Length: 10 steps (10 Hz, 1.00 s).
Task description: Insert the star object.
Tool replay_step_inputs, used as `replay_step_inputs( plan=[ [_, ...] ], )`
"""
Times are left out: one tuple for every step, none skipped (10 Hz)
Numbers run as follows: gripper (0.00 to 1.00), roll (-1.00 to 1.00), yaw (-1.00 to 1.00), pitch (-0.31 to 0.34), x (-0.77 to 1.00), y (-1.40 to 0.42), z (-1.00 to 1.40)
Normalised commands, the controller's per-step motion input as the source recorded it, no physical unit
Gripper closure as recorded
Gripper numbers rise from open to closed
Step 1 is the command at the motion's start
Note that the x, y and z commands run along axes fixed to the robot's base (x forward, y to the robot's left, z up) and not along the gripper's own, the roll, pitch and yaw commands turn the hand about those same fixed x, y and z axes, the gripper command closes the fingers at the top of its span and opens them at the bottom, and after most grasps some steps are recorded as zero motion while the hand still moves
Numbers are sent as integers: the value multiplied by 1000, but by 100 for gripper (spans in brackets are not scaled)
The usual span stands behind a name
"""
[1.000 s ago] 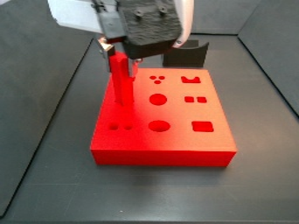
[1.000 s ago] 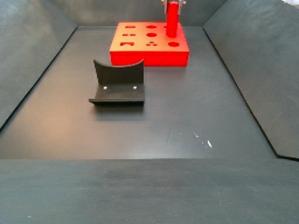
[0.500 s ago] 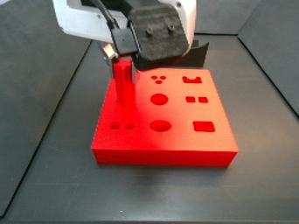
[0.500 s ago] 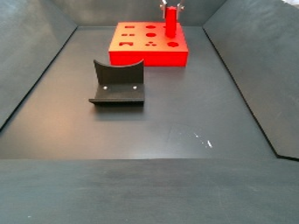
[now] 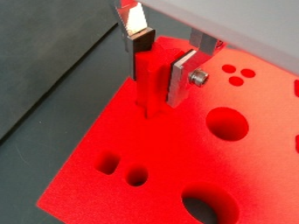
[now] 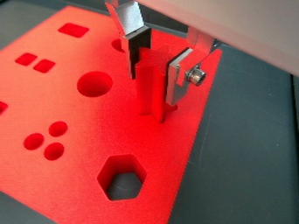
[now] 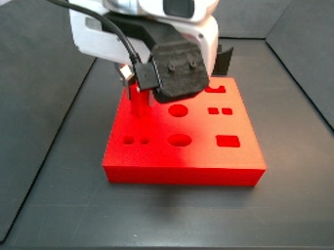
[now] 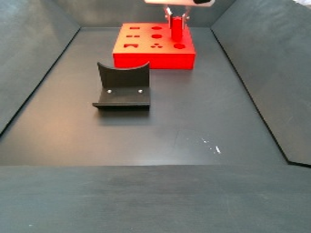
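Observation:
The star object (image 5: 147, 87) is a bright red star-section peg standing upright with its lower end in a hole near one edge of the wide red block (image 5: 140, 188). My gripper (image 5: 158, 77) is shut on the peg, one finger on each side. Both wrist views show this; in the second one the gripper (image 6: 158, 74) clamps the peg (image 6: 149, 96) above the block (image 6: 70, 114). In a side view the gripper (image 7: 141, 86) sits low over the block (image 7: 183, 146) and only a short piece of peg (image 7: 135, 100) shows. The peg (image 8: 177, 35) also shows in a side view.
The red block (image 8: 155, 53) has round, square and hexagonal holes. A dark grey curved holder (image 8: 122, 86) stands on the dark floor away from the block, and also shows behind the gripper (image 7: 225, 57). Sloped dark walls ring the floor.
The gripper has moved down with the peg. The peg stands lower, and less of it shows above the block than a second ago.

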Motion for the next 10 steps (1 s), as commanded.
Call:
replay_step_inputs(
  plan=[
    [100,14,-69,40,63,0,-766],
    [100,0,-66,0,97,0,-500],
    [100,0,-57,0,26,0,-311],
    [100,0,-49,0,34,0,-226],
    [100,0,3,-10,60,0,-77],
    [100,-4,-77,109,180,0,-511],
    [100,0,-229,259,260,-6,-566],
    [100,34,-263,217,263,0,-354],
    [100,0,-151,64,51,0,-91],
    [100,0,0,0,0,0,0]
  ],
)
